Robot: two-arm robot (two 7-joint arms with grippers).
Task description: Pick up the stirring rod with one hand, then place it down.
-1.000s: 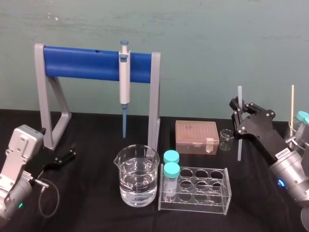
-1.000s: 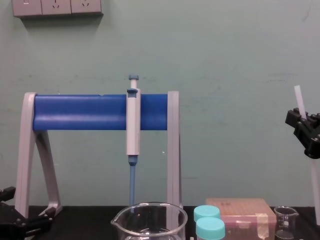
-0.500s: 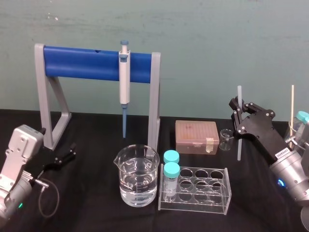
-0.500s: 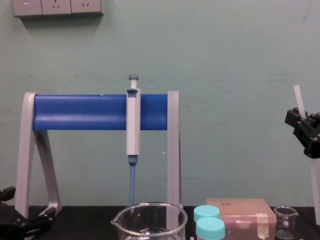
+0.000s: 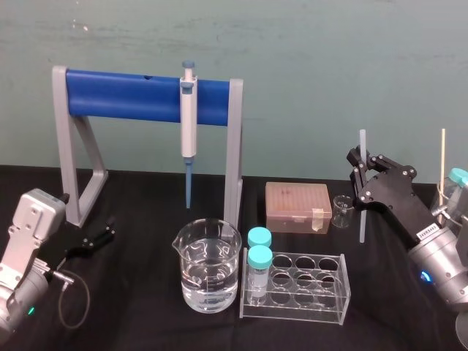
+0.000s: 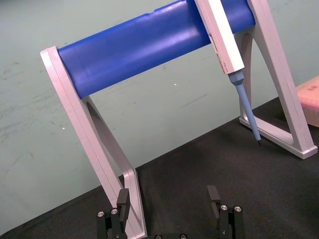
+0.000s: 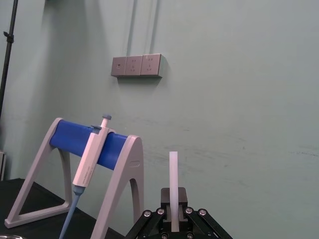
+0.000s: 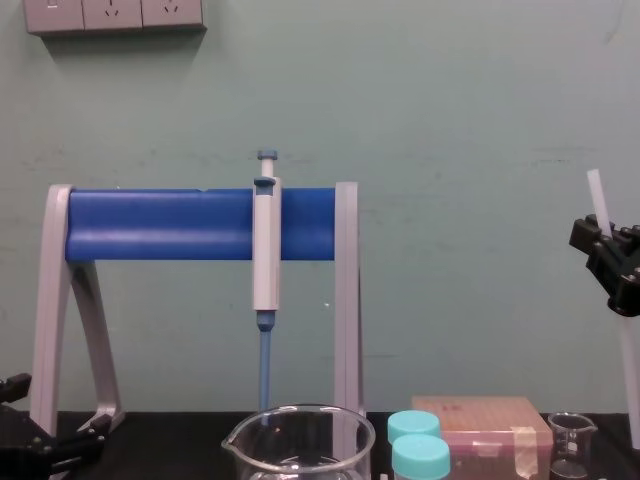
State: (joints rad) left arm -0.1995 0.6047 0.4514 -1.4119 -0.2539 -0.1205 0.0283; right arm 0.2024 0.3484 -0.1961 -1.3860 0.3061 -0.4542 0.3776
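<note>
Nothing has shifted: the light, stiff, likely slippery stirring rod [image 5: 361, 223] is held upright at mid-right, clamped above its middle by the right gripper [image 5: 358, 170] fingers, while the left gripper [image 5: 101, 237] is parked lower left, fingers apart.

- The right gripper [image 5: 360, 174], clamped on the stirring rod [image 5: 360, 219], now sits at the same place in the head view as a second ago.
- The stirring rod stays still with it. Its upper end and its lower tip both lie no nearer the small glass beaker [image 5: 341, 210], which stands at the rod's 9 o'clock.
- From the chest view, no sideways drift of the right gripper [image 8: 607, 250] and the stirring rod [image 8: 598, 200] can be made out.
</note>
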